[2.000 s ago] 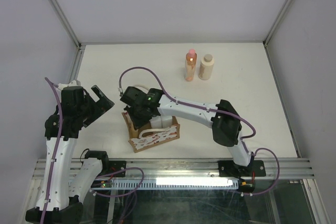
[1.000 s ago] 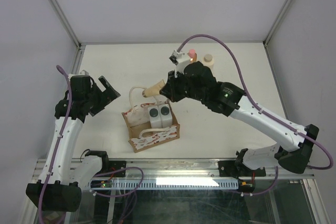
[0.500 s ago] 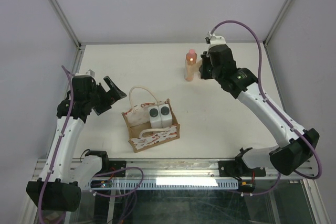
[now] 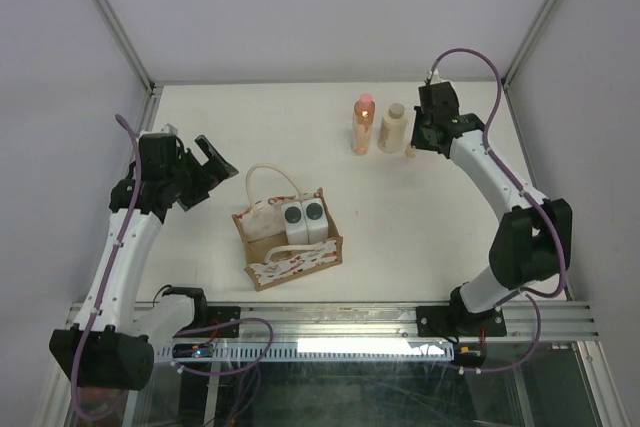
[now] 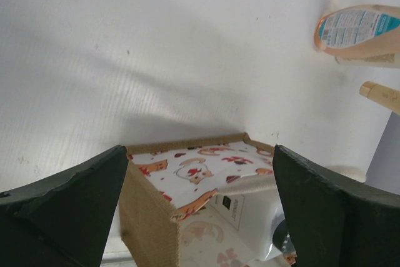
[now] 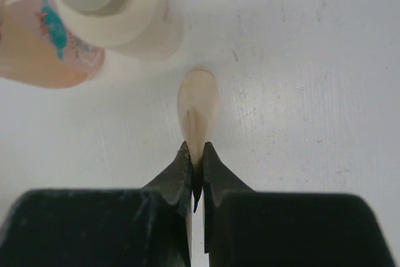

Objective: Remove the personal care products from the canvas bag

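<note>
The right arm is finishing a long swing away from the canvas bag (image 4: 296, 266). A second ago its right gripper (image 4: 412, 150) was just lifting clear of the bag near the table's (image 4: 250, 117) front edge. Now it is hanging low towards the far right corner, just beside the beige bottle (image 4: 392, 129), on that bottle's right. Its fingers are pinching together on a slim beige item (image 6: 197, 101), which is sticking out beyond the tips and pointing down at the tabletop; whether it is already touching the surface I cannot tell. The beige bottle and the orange bottle (image 4: 363, 125) are standing upright side by side near the far edge, already out of the bag. The slim piece is probably joining that row as another thing taken out. The two white bottles (image 4: 304, 215) are still sitting upright inside the bag, their dark caps showing. So the task is looking roughly half done, with those two still waiting. Meanwhile the left gripper (image 4: 210, 175) is drifting in from the left edge, hovering near the bag's left side with its fingers spread wide and nothing between them. It seems to be lining up for the white bottles.
</note>
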Motion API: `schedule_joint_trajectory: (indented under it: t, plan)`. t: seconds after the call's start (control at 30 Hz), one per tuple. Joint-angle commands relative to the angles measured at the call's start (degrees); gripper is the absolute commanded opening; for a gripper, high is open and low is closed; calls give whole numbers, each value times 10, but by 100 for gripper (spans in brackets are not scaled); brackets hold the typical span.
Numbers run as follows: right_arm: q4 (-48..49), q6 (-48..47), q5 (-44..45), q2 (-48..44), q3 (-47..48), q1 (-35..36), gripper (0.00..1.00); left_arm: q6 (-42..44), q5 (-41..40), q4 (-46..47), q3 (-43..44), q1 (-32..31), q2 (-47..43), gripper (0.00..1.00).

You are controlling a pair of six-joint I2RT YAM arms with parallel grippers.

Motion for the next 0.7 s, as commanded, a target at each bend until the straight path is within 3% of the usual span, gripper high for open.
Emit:
schedule_joint_trajectory:
  t: [0.0,0.33,0.67]
  plan:
    - [29,-17,1,61,70,-34,0,66,-19,45,79,-5,68,99]
    - [-17,-42,-8,202,218,-49,0,68,-24,86,104,-3,138,99]
    - [-38,-38,-9,220,236,-55,0,91,-28,84,135,-3,189,99]
